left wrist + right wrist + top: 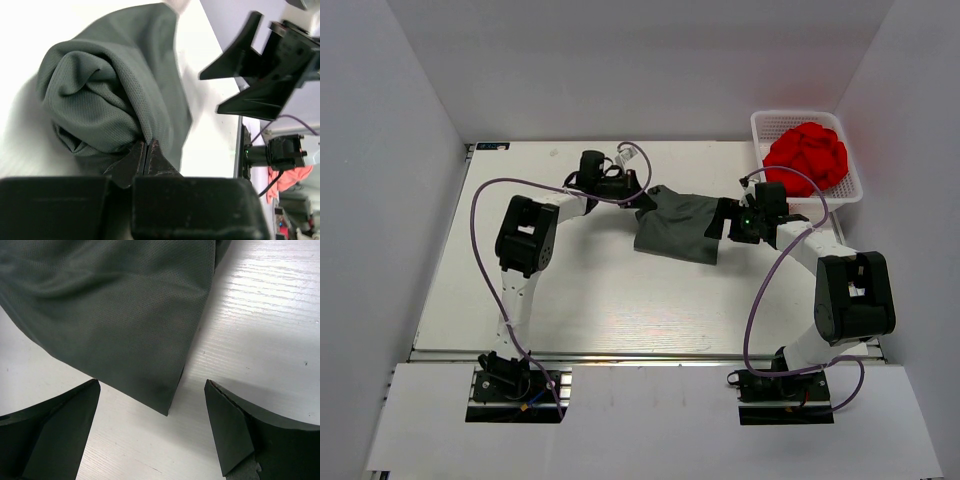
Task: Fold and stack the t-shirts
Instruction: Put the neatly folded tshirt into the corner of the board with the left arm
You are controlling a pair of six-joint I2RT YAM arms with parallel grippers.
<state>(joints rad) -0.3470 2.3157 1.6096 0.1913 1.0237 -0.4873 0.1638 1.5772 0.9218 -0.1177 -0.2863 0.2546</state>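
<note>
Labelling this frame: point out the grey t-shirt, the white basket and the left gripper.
grey t-shirt point(678, 228), top view, middle of cloth.
white basket point(795, 113), top view, far rim.
left gripper point(146, 151), left wrist view, pinched fingertips.

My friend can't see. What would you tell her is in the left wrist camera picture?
The left gripper is pinched shut on the edge of a bunched-up grey t-shirt on the white table. Opposite, the right gripper has its fingers wide open, holding nothing.
</note>
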